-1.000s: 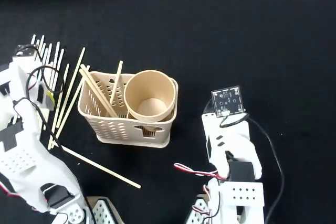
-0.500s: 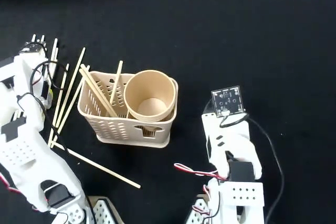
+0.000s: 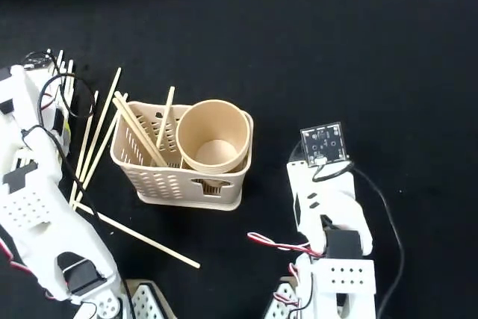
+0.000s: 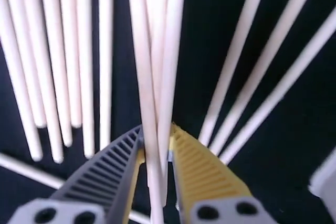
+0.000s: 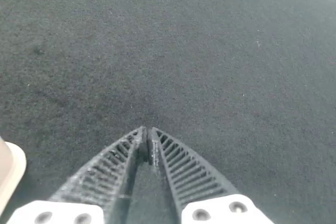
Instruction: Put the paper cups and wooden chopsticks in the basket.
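Left gripper (image 4: 156, 128) is pinched narrow on a thin bundle of pale wooden chopsticks (image 4: 156, 66), with a dark ribbed jaw on one side and a yellow ribbed jaw on the other, both pressed against the sticks. How many sticks are in the bundle is hard to tell, since they overlap. More loose wooden chopsticks (image 4: 68, 61) fan out on either side of the grip, flat on the black cloth table (image 3: 336, 57).

From the high view, the white left arm (image 3: 33, 207) stretches along the table's left edge, its far end over the spread of loose sticks just left of the basket. The beige perforated plastic basket (image 3: 179, 166) stands upright left of centre. A tan paper cup (image 3: 214, 136) sits mouth-up in its right compartment, and a few slanted wooden chopsticks (image 3: 142, 132) lean in its left compartment, tips poking above the rim. One long single chopstick (image 3: 142, 238) lies diagonally on the cloth in front of the basket, apart from it.

The white right arm (image 3: 328, 214) is right of the basket and well apart from it. The right gripper (image 5: 147, 139) has its dark ribbed jaws closed tip to tip, with nothing between them, above bare cloth. A small square black circuit board (image 3: 323, 143) sits at that arm's far end, and red and white wires (image 3: 276, 244) trail near its base.
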Robot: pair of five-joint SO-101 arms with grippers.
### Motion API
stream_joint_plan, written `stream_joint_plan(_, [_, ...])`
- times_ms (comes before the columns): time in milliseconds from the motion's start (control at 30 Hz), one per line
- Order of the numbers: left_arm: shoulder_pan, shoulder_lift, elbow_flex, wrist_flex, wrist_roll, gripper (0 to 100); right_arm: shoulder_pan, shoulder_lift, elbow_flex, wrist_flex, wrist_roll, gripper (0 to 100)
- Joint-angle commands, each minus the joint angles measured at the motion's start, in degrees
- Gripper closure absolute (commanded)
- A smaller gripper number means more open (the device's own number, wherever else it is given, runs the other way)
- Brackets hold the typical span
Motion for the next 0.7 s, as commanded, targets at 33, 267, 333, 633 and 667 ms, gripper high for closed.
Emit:
stream_joint_plan(33, [0.13,-11.34,-2.68,5.27,7.21,97,-0.53,-0.48,-0.40,-0.53,0.44,98.5])
stream_joint_plan(267, [0.40,-28.31,0.84,7.03,9.23,97,-0.53,-0.48,-0.48,-0.35,0.44,98.5])
stream_joint_plan(333, [0.31,-32.00,4.62,3.96,9.23,97,-0.53,-0.48,-0.57,-0.26,0.44,98.5])
stream_joint_plan(633, [0.57,-45.98,26.51,-12.92,9.23,97,-0.53,-0.48,-0.57,-0.18,0.44,98.5])
stream_joint_plan(667, [0.92,-47.38,28.09,-14.07,9.23,97,-0.53,-0.48,-0.57,-0.18,0.44,98.5])
